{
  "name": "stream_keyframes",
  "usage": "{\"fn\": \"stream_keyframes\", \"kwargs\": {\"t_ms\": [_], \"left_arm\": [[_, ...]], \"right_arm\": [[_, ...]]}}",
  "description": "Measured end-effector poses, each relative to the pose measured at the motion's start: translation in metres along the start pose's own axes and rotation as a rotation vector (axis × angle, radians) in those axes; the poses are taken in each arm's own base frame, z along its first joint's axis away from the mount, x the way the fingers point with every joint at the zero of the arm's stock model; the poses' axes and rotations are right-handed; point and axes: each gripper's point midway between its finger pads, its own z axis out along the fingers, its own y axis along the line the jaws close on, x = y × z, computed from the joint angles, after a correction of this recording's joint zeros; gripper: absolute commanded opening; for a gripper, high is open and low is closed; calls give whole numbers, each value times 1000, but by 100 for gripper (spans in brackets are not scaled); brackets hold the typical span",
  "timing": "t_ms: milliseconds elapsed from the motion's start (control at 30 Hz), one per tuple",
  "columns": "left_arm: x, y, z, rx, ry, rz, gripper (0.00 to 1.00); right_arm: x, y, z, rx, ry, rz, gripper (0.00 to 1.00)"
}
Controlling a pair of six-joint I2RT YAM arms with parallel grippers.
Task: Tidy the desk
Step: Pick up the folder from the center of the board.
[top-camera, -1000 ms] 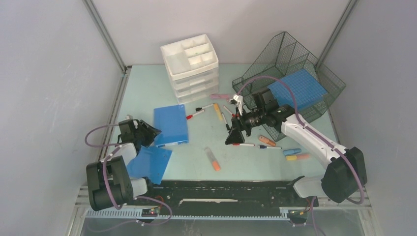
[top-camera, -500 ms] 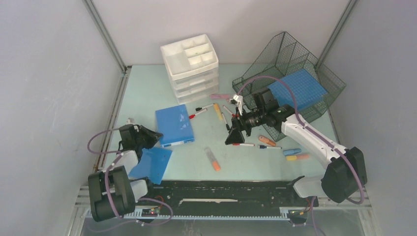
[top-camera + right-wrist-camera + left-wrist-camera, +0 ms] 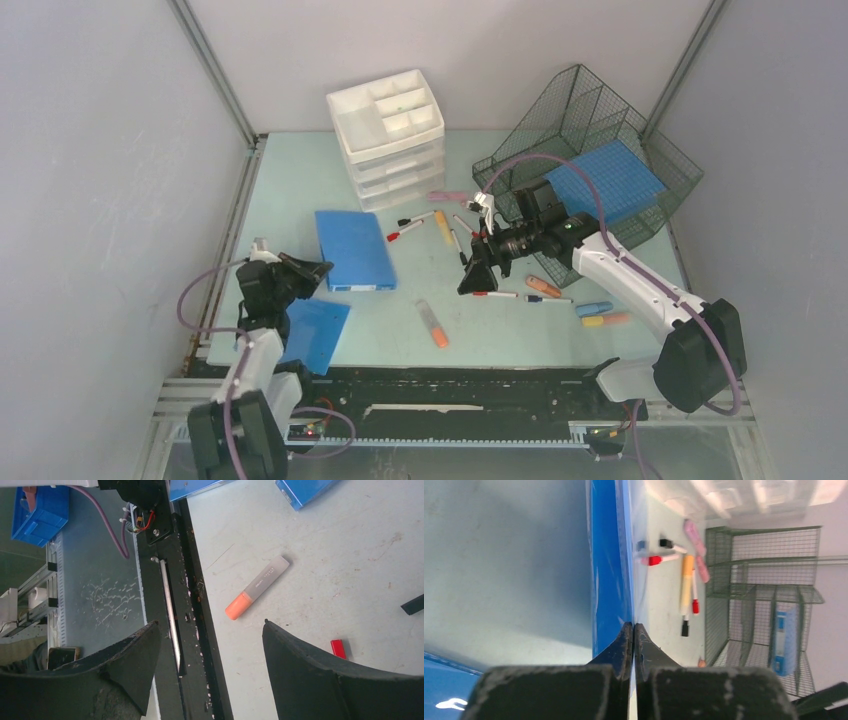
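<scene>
The pale green desk (image 3: 300, 190) is strewn with pens and books. A blue notebook (image 3: 355, 250) lies left of centre. My left gripper (image 3: 318, 270) is at its near-left edge. In the left wrist view the jaws (image 3: 634, 626) are pressed together and the notebook's (image 3: 609, 555) thin cover edge runs straight into them. My right gripper (image 3: 478, 280) hangs open over the middle of the desk, nothing between its fingers (image 3: 212, 622). An orange highlighter (image 3: 433, 325) lies below it, also in the right wrist view (image 3: 257, 586).
A white drawer unit (image 3: 388, 135) stands at the back. A tilted wire-mesh tray (image 3: 590, 150) at back right holds a blue book (image 3: 605, 180). Markers (image 3: 400, 232) and highlighters (image 3: 600, 315) are scattered mid-desk. A blue folder (image 3: 310, 335) lies near left, by the black rail (image 3: 450, 385).
My left gripper went from open to shut at the notebook's edge while its arm drew back. The notebook shifted and turned slightly. The right arm stayed still.
</scene>
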Motion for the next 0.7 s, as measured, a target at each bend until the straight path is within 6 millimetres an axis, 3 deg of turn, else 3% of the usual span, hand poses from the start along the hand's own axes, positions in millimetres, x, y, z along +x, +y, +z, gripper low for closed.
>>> {"fn": "stream_keyframes", "kwargs": {"t_ms": [367,533,700], "left_arm": [[-13,-66,-46,223,-140,-4,0],[-5,-73,-57,255,-126,-13,0],[9,-68,-58,237,-67,-33,0]], "right_arm": [[-1,9,0,-53,-5,-8,81],[-1,11,1,-63,-4,-17,81],[-1,14,1,-68,-4,-38,81]]}}
